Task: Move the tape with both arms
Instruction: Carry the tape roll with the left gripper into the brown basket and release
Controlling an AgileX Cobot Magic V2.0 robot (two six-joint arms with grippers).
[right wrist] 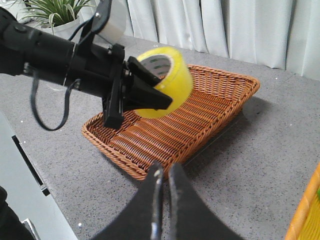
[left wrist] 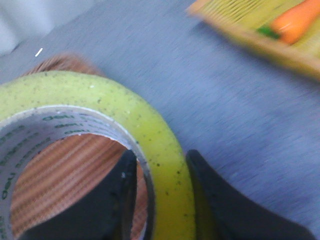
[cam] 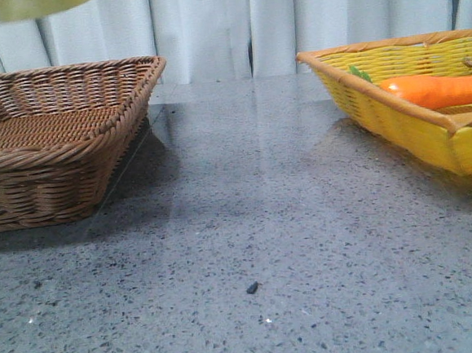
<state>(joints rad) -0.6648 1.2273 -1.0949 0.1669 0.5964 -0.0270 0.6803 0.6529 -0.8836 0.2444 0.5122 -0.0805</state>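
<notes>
Tape held up over brown wicker basket, upper centre of right wrist frame, left gripper clamped across its wall. Right gripper nearly closed, empty. Release into basket looks next.

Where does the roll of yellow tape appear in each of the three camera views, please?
Front view: only a blurred yellow sliver of the tape at the top left edge, above the brown wicker basket.
Left wrist view: it fills the lower left, with one of the left gripper fingers inside the core and one outside.
Right wrist view: upper centre, held over the brown wicker basket.
Shared landmark: the brown wicker basket.
</notes>
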